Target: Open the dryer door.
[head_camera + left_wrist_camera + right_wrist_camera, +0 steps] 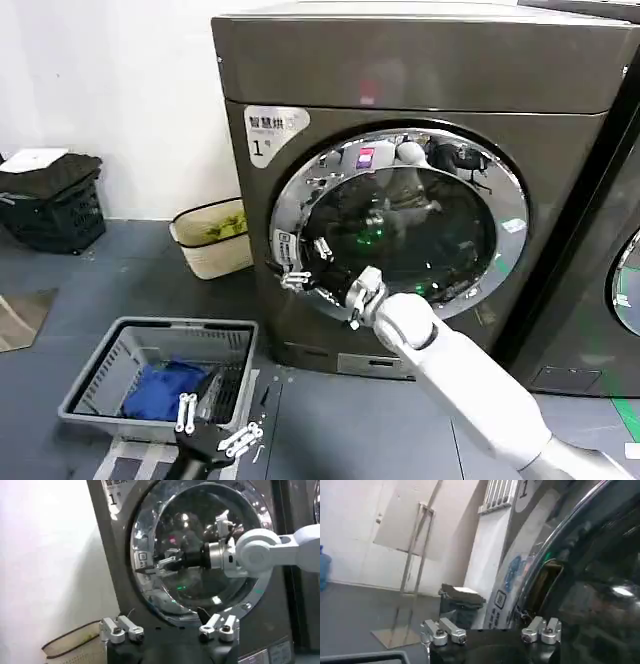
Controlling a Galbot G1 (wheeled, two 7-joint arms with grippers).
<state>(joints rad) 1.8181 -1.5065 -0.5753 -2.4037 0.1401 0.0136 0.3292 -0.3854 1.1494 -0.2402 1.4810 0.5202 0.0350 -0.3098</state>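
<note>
1. While the right gripper [292, 277] reaches in at the left edge of the dryer door [400, 225], its white arm stretches up from the lower right across the front of the dryer [420, 100].
2. Its jaws sit right at the chrome rim by the small latch block; they look parted around that edge, though I cannot tell whether they actually grip it.
3. From the left wrist view the same gripper [162, 565] shows against the dark glass, fingers [170, 560] pointing at the rim's left side, and the door [200, 545] lies flush in its frame.
4. Left gripper [215, 425] hangs low over the floor, jaws spread wide and holding nothing, just in front of the grey basket [160, 375].
5. That basket holds something blue [160, 385] and sits on the dark grey floor [330, 420], left of the door's swing side.
6. Behind the basket, a cream bin [212, 238] stands by the white wall [120, 90], close to the dryer's corner; a black crate [55, 205] sits well apart.
7. On the right a second, darker machine [600, 270] stands just beside the dryer.
</note>
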